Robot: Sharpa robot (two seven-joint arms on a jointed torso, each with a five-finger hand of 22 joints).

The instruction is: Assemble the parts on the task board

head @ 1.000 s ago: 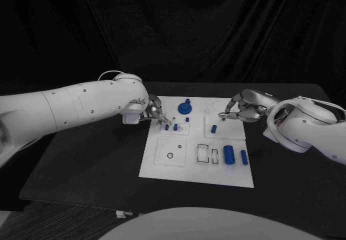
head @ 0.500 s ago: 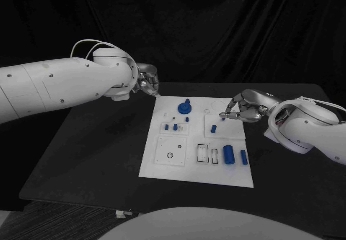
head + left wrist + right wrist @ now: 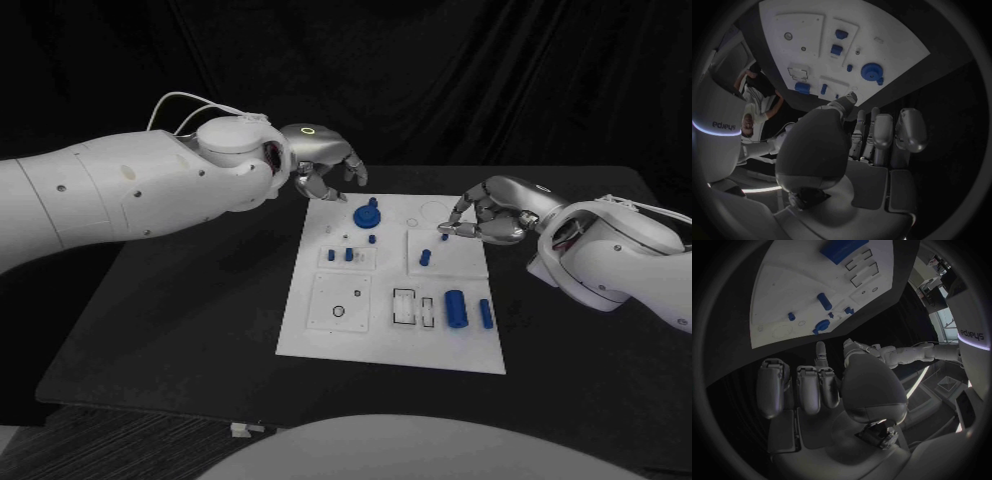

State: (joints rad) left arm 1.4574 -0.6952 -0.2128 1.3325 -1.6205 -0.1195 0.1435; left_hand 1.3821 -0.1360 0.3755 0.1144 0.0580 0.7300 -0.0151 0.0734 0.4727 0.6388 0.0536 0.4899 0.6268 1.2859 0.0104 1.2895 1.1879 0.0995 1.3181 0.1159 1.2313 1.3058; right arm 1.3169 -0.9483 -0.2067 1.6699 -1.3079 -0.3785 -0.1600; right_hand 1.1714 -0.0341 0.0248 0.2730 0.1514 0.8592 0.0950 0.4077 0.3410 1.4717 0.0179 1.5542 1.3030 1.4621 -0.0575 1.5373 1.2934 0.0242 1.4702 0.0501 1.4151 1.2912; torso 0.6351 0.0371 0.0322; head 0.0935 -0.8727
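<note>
We see the left hand (image 3: pixel 325 165) raised over the worktop (image 3: pixel 188 300) just off the far left corner of the board (image 3: pixel 397 285), its fingers (image 3: pixel 335 185) curled downward and a little apart with nothing between them; in the left wrist view the same fingers (image 3: pixel 882 135) lie side by side, bent toward the palm, and hold nothing. The board lies in the middle of the worktop. Near its far edge we find a round blue knob (image 3: pixel 368 213) standing in the board, and just nearer than it a small blue peg (image 3: pixel 375 239). Nearer still, toward the board's left edge, two short pegs (image 3: pixel 340 255) stand side by side on a small raised plate. In the board's near left part lies a square plate with a dark ring (image 3: pixel 340 311) on it. Moving right, a blue pin (image 3: pixel 426 258) stands tilted on another raised plate in the right half. Near the near edge we see two outlined slots (image 3: pixel 415 308), then a thick blue cylinder (image 3: pixel 457 309) lying beside them, and a slimmer blue bar (image 3: pixel 488 314) just beside the board's right edge. The right hand (image 3: pixel 488 215) hovers over the board's far right corner, fingers (image 3: pixel 459 222) bent down with the tips close together above the plate; we cannot tell whether they pinch anything. In the right wrist view its fingers (image 3: pixel 807 387) are curled in.
</note>
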